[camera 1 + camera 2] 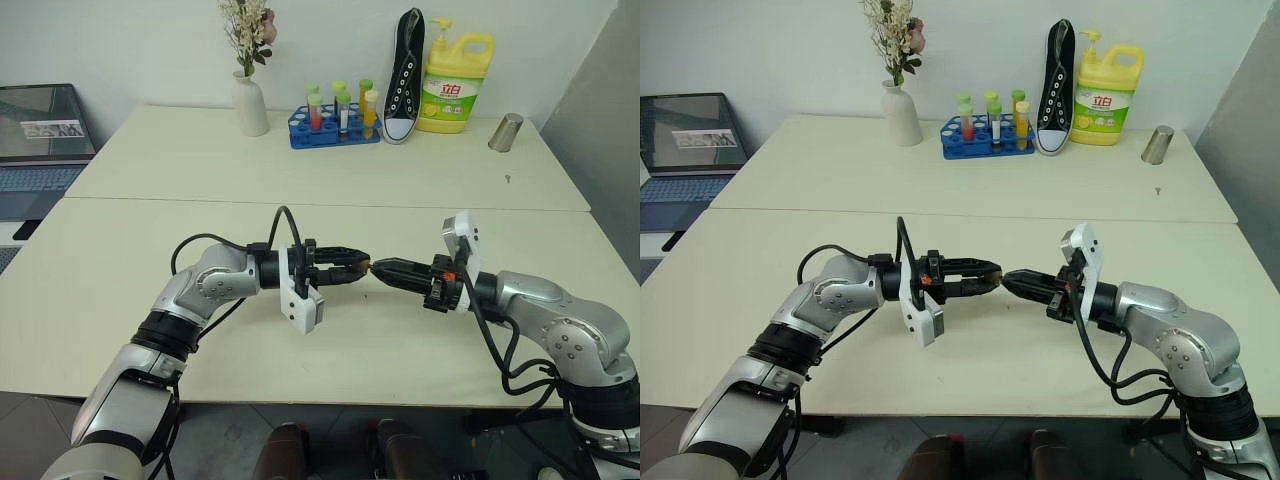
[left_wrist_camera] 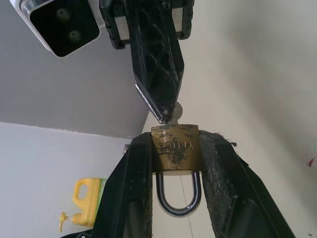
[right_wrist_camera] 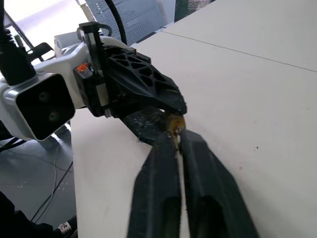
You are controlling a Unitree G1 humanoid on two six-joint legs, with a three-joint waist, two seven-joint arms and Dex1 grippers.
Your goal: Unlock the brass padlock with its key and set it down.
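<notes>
Both arms are raised above the near table [image 1: 120, 300], tips meeting at mid-scene. Left gripper [image 1: 362, 264] points right and clamps the padlock [image 2: 176, 151] by its brass body between its two fingers [image 2: 130, 198]; the shackle [image 2: 178, 197] sits closed, looped back between them. Right gripper [image 1: 380, 268] points left, pinched narrow on the key [image 2: 173, 113], which sits at the padlock's outer end. Padlock is held in the air, off the table. Far table: vase [image 1: 250, 103], tube rack [image 1: 333, 128], shoe [image 1: 403, 75], yellow bottle [image 1: 457, 82], metal cup [image 1: 505, 132]. Laptop [image 1: 40, 135] far left.
</notes>
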